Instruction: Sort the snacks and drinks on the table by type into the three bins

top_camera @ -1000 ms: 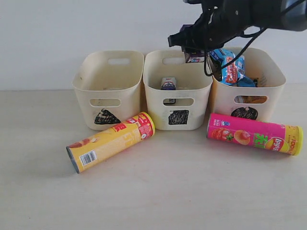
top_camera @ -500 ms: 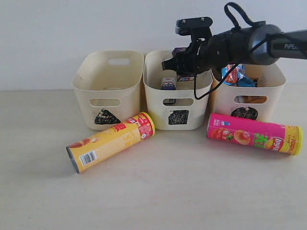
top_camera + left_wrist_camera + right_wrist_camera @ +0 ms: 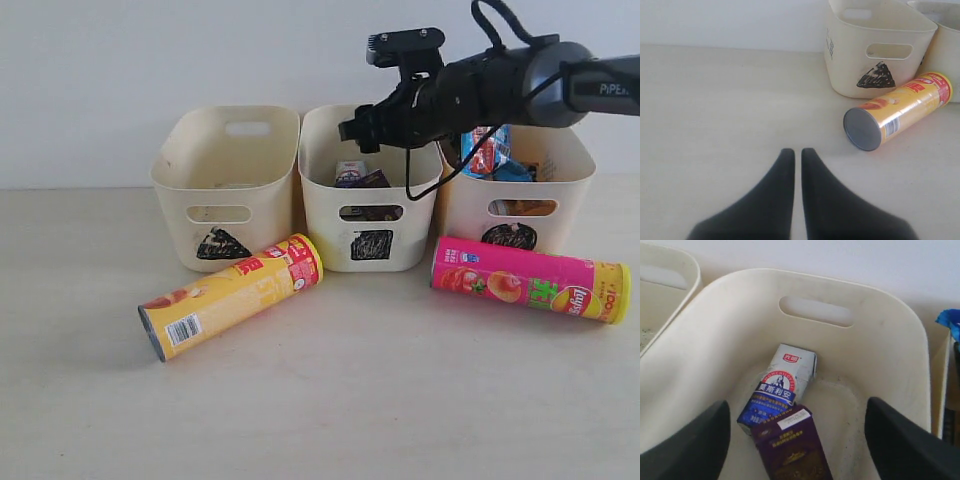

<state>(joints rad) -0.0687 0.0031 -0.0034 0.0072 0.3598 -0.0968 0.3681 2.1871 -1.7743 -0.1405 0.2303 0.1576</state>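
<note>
R gripper (image 3: 797, 410) now open; purple carton (image 3: 792, 450) dropped into sq-marked bin (image 3: 325, 215)

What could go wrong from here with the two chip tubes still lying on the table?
The yellow tube and the pink tube lie on their sides, so either may roll when nudged. One end of the yellow tube sits close to the middle bin, crowding a grasp there. The right gripper hangs open over that bin and might clip its rim leaving.
</note>
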